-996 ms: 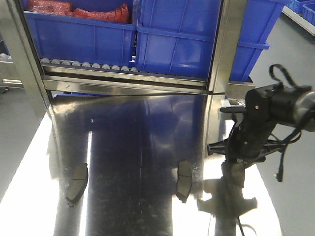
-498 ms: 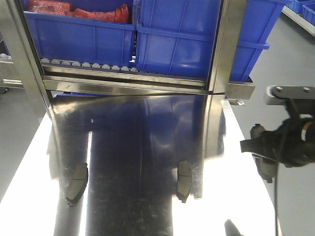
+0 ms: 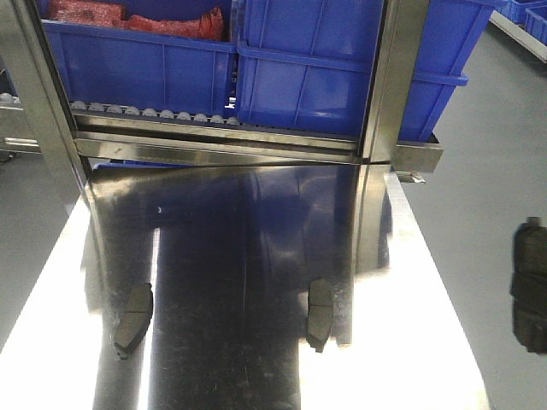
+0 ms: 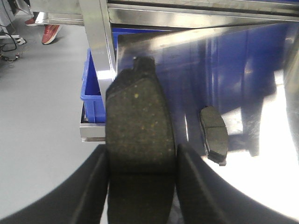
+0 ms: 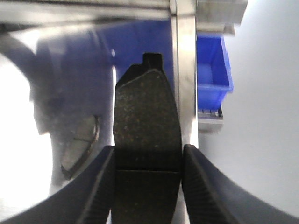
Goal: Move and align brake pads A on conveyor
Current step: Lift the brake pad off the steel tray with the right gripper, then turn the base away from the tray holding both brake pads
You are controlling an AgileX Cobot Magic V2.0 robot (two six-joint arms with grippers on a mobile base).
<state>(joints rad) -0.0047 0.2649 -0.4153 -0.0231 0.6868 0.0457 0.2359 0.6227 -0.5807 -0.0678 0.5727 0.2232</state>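
left gripper jaws clamped tight across left pad, right gripper same on right pad (probably the dark blur off the tabletop edge), two spare pads lie apart on tabletop, conveyor visible, so keep both level, set down parallel, ends flush.

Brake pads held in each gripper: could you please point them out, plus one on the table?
left-held pad (image 4: 140,135): left wrist view, friction face.
right-held pad (image 5: 147,126): right wrist view, friction face.
table pad (image 3: 320,313): front view, its middle.
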